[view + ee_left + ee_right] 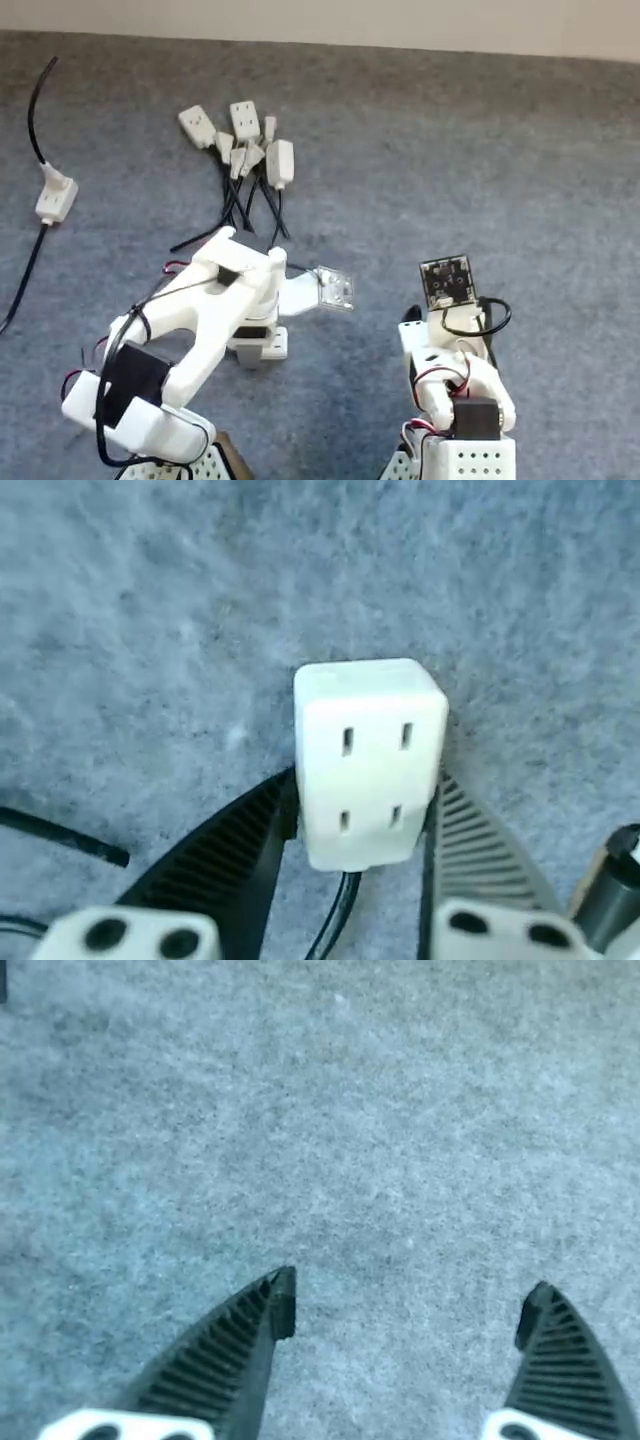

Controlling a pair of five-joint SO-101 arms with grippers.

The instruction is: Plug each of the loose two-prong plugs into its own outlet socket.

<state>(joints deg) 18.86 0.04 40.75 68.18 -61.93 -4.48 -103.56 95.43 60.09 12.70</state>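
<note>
At the far left lies a white plastic block on a black cord (55, 195); whether it is already a mated pair I cannot tell

Right of it, at the near side, the left gripper (362, 795) is opening around a white rectangular socket block with two pairs of slots (368, 760), its slotted face toward the wrist camera and its cord trailing between the jaws

Farther off, in the middle, a cluster of white socket blocks and small two-prong plugs (243, 142) sits with black cords running nearward

At the near right, the right gripper (410, 1310) hangs wide open with nothing in it over grey carpet (330, 1120)

The step looks like setting a socket down; next, the free arm would need to fetch a plug from the cluster and line its prongs up with one slot pair
</note>
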